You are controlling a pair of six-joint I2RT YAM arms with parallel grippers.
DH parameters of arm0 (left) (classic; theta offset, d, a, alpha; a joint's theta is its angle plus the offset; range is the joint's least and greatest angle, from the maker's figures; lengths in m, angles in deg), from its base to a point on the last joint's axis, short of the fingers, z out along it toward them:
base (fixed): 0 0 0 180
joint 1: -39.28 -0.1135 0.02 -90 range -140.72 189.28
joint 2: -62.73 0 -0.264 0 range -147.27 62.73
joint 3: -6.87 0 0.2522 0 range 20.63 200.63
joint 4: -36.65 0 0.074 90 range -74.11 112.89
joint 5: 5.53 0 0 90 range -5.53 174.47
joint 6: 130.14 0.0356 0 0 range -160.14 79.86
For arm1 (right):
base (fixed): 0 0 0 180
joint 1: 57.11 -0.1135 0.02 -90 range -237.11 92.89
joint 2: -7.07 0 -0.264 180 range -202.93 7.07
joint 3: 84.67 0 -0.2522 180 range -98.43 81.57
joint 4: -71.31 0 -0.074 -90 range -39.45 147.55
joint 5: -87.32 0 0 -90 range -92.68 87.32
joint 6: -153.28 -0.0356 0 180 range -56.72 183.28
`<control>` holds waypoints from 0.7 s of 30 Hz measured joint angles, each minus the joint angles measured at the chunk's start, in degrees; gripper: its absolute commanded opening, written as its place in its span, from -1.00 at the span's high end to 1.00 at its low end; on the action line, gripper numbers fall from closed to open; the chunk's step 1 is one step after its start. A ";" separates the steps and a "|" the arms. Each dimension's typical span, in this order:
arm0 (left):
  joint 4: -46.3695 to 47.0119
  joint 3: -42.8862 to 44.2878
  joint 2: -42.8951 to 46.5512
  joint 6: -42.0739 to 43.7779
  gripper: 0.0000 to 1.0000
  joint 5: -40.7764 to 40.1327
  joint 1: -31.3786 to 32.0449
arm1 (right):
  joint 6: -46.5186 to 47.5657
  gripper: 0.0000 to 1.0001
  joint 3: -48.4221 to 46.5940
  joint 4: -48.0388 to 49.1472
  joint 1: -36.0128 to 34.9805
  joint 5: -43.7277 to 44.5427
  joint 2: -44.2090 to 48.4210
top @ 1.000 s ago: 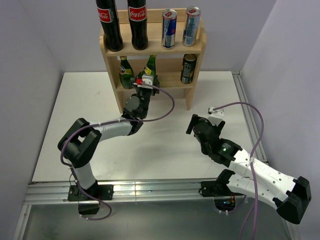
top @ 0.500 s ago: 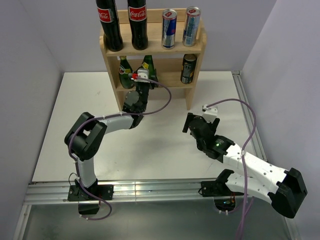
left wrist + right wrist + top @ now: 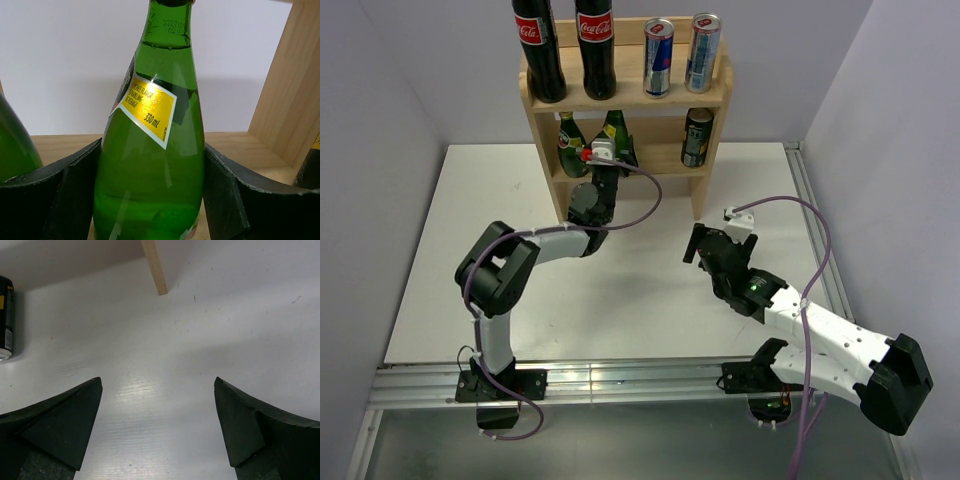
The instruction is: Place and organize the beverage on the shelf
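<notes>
The left claw (image 3: 150,200) is clenched around a green glass bottle (image 3: 155,140), held upright inside the lower tier of the wooden shelf (image 3: 625,103), just beside a second green bottle (image 3: 570,145). This looks like the placing step; next the claw should release and back straight out (the neighbouring bottle is close). The right claw (image 3: 157,425) hangs spread wide over the white worktop (image 3: 500,220), holding nothing. Counted: two cola bottles (image 3: 540,50), two slim cans (image 3: 658,58), two green bottles, one dark can (image 3: 696,137).
</notes>
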State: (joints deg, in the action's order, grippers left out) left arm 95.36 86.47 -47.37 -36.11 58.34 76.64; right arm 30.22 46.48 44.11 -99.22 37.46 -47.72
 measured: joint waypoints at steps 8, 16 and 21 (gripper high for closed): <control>5.97 -2.75 -0.57 -3.30 0.99 -0.94 -0.02 | -0.04 -1.00 0.00 0.07 0.00 -0.57 1.20; 11.39 -4.92 -1.44 -4.02 0.99 -2.34 0.83 | -0.07 -1.00 0.09 0.07 0.00 -0.57 2.62; 12.39 -5.07 -1.88 -3.10 0.96 -3.08 1.40 | -0.07 -1.00 0.74 0.02 0.00 -0.59 2.84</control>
State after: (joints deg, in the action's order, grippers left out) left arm 107.75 81.40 -49.25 -39.21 55.25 78.04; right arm 30.16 47.22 44.14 -99.22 36.87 -44.87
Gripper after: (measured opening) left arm 0.753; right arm 0.998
